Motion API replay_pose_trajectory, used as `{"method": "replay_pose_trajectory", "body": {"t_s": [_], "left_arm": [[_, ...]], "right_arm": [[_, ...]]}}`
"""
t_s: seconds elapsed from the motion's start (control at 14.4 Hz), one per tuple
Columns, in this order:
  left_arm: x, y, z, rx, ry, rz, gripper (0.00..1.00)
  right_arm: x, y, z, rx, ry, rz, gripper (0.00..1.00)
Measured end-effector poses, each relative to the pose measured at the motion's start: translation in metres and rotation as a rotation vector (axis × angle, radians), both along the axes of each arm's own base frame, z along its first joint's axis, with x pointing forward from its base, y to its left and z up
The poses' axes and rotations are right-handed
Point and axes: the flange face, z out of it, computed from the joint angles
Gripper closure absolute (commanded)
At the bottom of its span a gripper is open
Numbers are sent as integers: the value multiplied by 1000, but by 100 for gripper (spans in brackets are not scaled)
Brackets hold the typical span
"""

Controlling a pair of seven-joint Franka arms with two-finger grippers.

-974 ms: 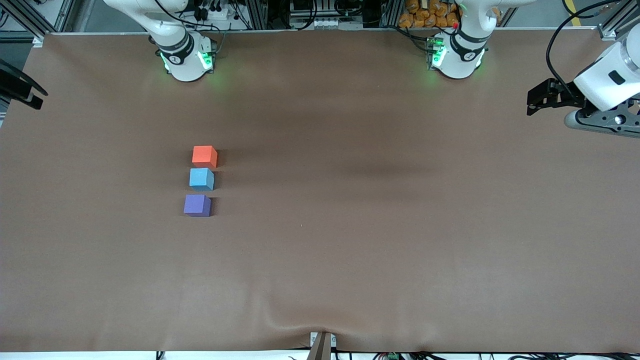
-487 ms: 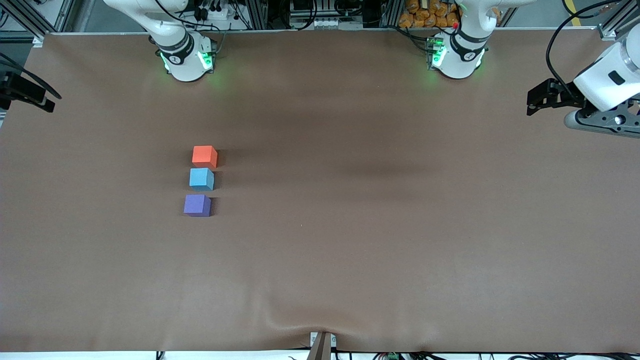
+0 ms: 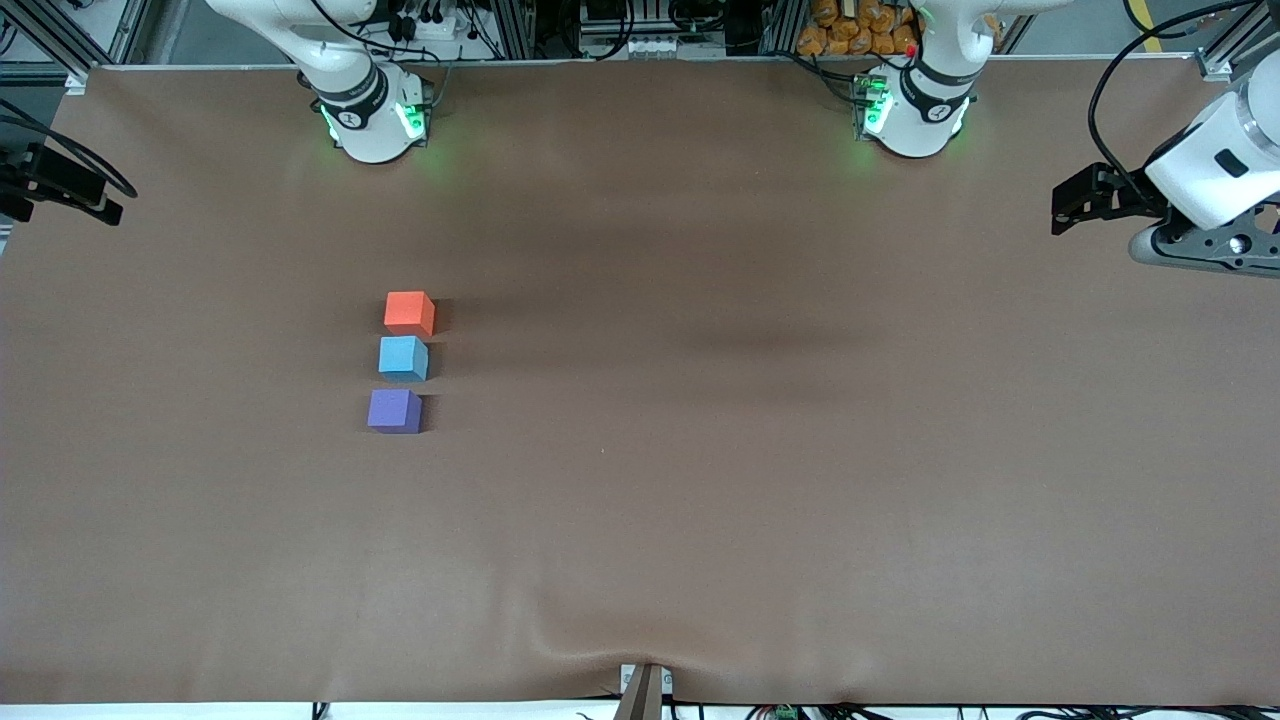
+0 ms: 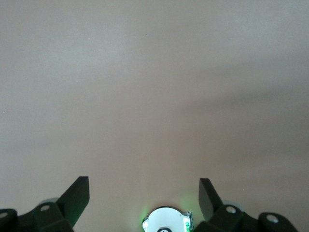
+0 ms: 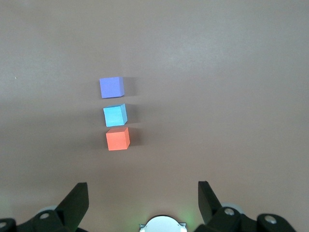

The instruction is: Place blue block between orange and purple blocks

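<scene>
Blue block (image 3: 403, 357): sitting on the table (image 3: 760, 450), in line between the orange block (image 3: 409, 312) and the purple block (image 3: 394, 410); lying just beside each, a thin gap showing on both sides; also showing in the right wrist view (image 5: 115, 115).
Orange block: resting on the table, farther from the front camera than the blue block, toward the right arm's end; showing in the right wrist view (image 5: 118, 139).
Purple block: resting on the table, nearer to the front camera than the blue block; showing in the right wrist view (image 5: 111, 87).
Row of blocks: running roughly straight, orange farthest from the front camera, blue in the middle, purple nearest.
Left pincer (image 3: 1075, 203): hanging up in the air over the edge of the table at the left arm's end, well apart from the blocks; fingers standing wide apart, gripping nothing; in its own wrist view (image 4: 144, 193) looking down on bare table only.
Right pincer (image 5: 143, 193): hanging over the right arm's end of the table, fingers standing wide apart, gripping nothing; its wrist view looking down on all three blocks, none touching it.
Left arm: waiting.
</scene>
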Motion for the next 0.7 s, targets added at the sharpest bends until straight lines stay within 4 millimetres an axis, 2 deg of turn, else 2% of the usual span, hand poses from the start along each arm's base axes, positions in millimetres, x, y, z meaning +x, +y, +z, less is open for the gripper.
{"method": "replay_pose_trajectory", "body": {"t_s": [0.42,0.7], "left_arm": [[1,0,0,0,-3,0,0],[4,0,-2,-3,-16,0,0]], "right_arm": [[0,4,0,-2,0,7,0],[1,17,0,-38,3,34,0]]}}
